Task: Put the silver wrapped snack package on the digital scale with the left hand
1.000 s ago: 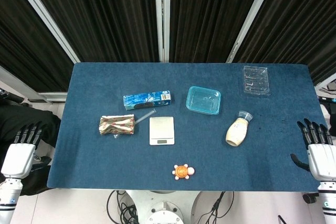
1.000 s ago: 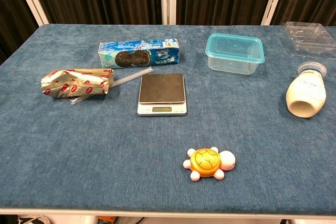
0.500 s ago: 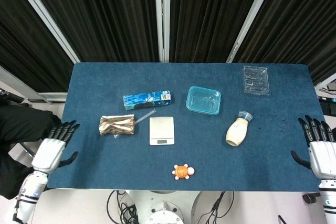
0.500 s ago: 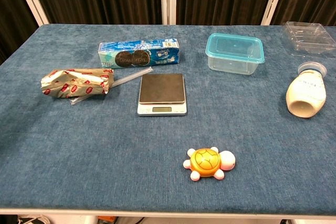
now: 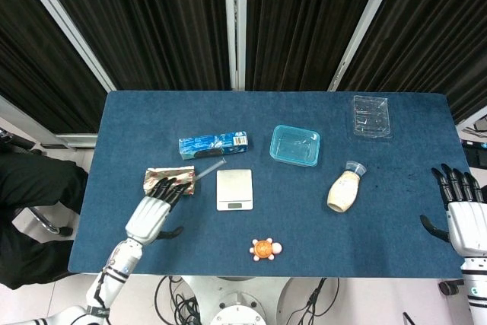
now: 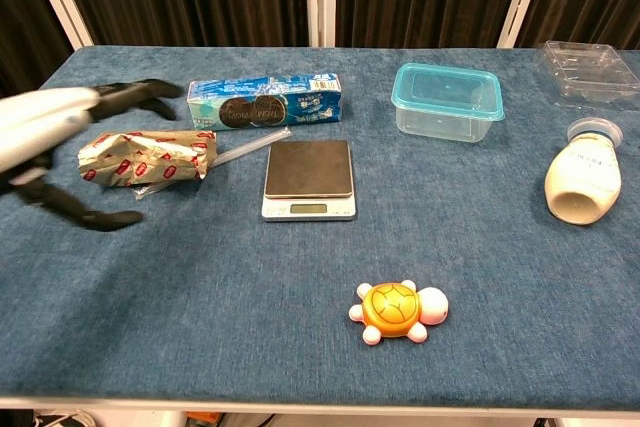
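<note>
The silver wrapped snack package (image 5: 170, 180) (image 6: 150, 156), crinkled foil with red print, lies on the blue table left of the digital scale (image 5: 234, 189) (image 6: 309, 178). My left hand (image 5: 153, 210) (image 6: 48, 137) hovers open just in front of and over the package's near edge, fingers spread toward it, holding nothing. The scale's platform is bare. My right hand (image 5: 462, 211) stays open off the table's right edge, seen only in the head view.
A blue cookie box (image 5: 214, 144) (image 6: 265, 100) lies behind the package. A teal container (image 5: 295, 145), a clear tray (image 5: 372, 117), a cream bottle (image 5: 344, 188) and an orange toy turtle (image 5: 265, 249) sit further right.
My left hand has swung in from beyond the table's left edge to over the table beside the snack package. The right hand has barely moved.
</note>
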Robot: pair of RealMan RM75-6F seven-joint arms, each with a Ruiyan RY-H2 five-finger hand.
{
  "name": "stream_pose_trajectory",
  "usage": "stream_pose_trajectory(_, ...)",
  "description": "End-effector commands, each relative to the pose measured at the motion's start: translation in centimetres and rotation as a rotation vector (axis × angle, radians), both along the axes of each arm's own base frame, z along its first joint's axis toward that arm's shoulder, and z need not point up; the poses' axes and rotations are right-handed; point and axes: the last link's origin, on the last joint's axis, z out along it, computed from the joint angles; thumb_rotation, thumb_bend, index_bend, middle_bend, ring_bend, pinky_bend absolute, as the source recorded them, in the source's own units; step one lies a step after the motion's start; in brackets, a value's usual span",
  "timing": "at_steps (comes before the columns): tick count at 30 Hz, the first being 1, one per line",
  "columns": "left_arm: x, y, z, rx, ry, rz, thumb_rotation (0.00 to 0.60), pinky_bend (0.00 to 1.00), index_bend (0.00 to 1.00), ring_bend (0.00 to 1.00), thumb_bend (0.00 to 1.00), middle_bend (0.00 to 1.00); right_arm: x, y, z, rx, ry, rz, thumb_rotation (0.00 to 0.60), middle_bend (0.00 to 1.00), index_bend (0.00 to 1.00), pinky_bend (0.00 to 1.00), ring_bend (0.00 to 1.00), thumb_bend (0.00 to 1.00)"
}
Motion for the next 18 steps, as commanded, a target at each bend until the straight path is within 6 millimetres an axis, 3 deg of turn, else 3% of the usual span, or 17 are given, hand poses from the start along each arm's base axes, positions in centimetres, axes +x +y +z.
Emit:
stream_pose_trajectory(1,1.7,0.5,-1.2,-0.026,-0.03,-0.027,0.6,0.0,0.0,0.0,0.16,0.15,0.0,0.1,0.2,-0.004,0.003,-0.003,0.6,0.0,0.0,0.0,0.0,0.15)
stream_pose_trajectory(10,3.2,0.1,-4.8,-0.075,-0.048,-0.073,0.6,0.0,0.0,0.0,0.13,0.16,-0.1,0.0,0.1,0.004,0.004,-0.014,0.6,0.0,0.0,0.0,0.0,0.15)
stream_pose_trajectory(18,3.5,0.1,-6.2,-0.085,-0.03,-0.07,0.6,0.0,0.0,0.0,0.13,0.16,-0.4,-0.1,0.1,0.006,0.002,-0.022,0.6,0.0,0.0,0.0,0.0,0.15)
